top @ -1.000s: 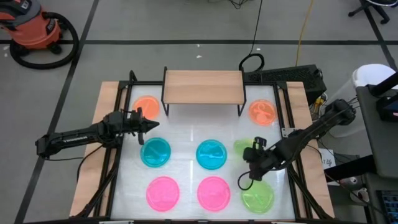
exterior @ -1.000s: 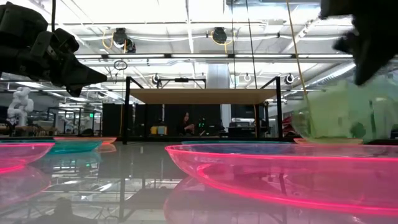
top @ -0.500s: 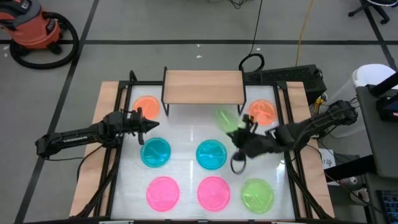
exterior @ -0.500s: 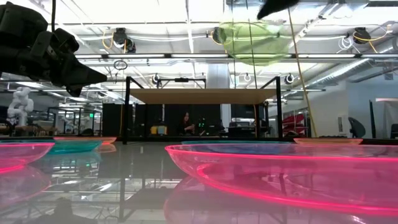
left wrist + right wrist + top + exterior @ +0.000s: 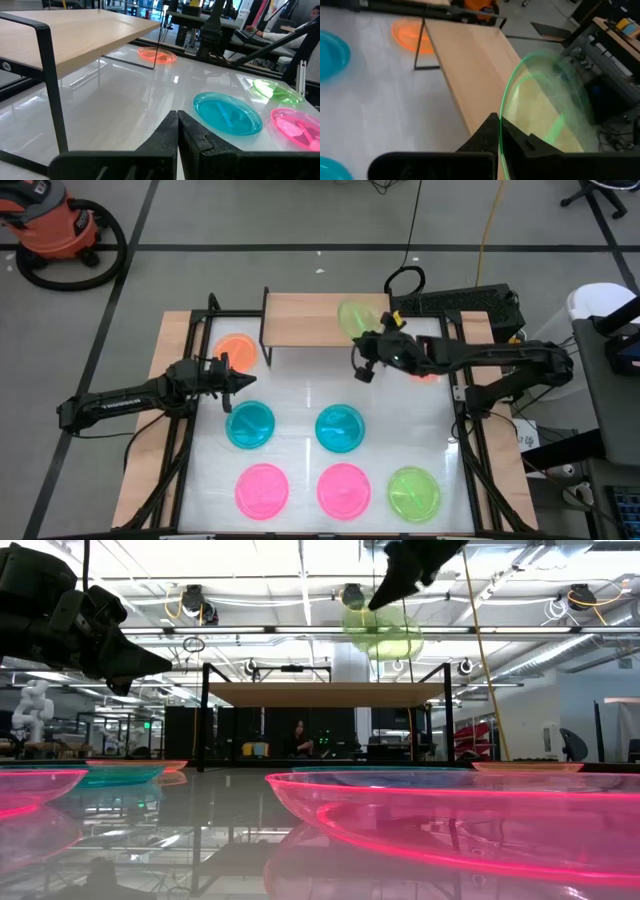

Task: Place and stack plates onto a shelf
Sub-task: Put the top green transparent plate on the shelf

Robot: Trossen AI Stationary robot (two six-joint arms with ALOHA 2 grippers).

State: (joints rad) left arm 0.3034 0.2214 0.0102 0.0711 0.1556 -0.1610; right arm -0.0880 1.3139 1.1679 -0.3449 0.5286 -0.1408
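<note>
Danger up high: right tool (image 5: 368, 340) pinches the lime green plate (image 5: 354, 319) by its rim, tilted above the shelf's (image 5: 310, 320) right end. Let go now, it slides off.

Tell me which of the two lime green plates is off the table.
The lime green plate pinched in the right claw, held tilted in the air above the shelf's right end. The other green plate lies flat at the table's near right corner.
</note>
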